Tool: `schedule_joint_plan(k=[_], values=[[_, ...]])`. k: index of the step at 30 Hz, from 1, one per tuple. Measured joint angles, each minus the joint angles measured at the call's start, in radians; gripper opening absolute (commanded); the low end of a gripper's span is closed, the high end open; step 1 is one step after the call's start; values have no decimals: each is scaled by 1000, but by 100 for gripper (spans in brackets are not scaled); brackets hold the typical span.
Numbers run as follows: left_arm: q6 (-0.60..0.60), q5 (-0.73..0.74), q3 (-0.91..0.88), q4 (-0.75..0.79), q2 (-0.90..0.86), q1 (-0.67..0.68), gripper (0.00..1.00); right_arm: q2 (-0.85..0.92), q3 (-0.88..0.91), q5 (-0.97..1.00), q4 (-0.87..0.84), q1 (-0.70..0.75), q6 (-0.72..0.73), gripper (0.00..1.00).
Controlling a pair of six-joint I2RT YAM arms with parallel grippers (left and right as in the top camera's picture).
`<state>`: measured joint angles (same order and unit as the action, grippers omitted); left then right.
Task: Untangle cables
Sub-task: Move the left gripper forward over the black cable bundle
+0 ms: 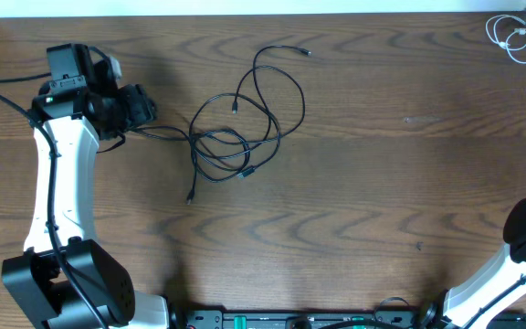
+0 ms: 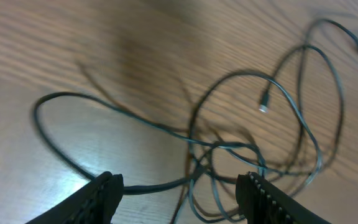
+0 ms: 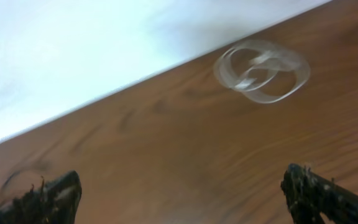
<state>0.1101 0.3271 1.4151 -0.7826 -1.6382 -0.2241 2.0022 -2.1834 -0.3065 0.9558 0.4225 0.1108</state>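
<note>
The left jaws stand partly open and hold nothing, low over the counter (image 1: 382, 183). A strand of the black cables (image 2: 154, 185) runs right across the gap between them. I think the jaws sit this way so they can pinch that strand and pull it out of the knot. Just past them, the rest of the black cables lie in a loopy heap near the middle of the counter, crossing over each other, with little plug ends poking out.

The right jaws are wide apart, and empty. Their picture is blurry, but it shows the white cable (image 3: 263, 70) curled up by the far edge, well apart from the black heap. It looks free of the knot, so the black loops are the job that is left
</note>
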Motion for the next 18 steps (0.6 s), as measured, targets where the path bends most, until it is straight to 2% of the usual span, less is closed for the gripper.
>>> schedule_joint_plan(k=[3, 6, 9, 18], values=[[-37, 59, 0, 3, 3, 3, 64, 7, 2, -85, 85, -26, -19, 94], [-66, 106, 1, 6, 33, 23, 64, 18, 6, -146, 161, -94, -68, 95], [-85, 125, 1, 7, 84, 74, 64, 20, 6, -163, 188, -156, -106, 99], [-93, 133, 11, 9, 130, 231, 64, 20, 6, -122, 212, -301, -149, 99]])
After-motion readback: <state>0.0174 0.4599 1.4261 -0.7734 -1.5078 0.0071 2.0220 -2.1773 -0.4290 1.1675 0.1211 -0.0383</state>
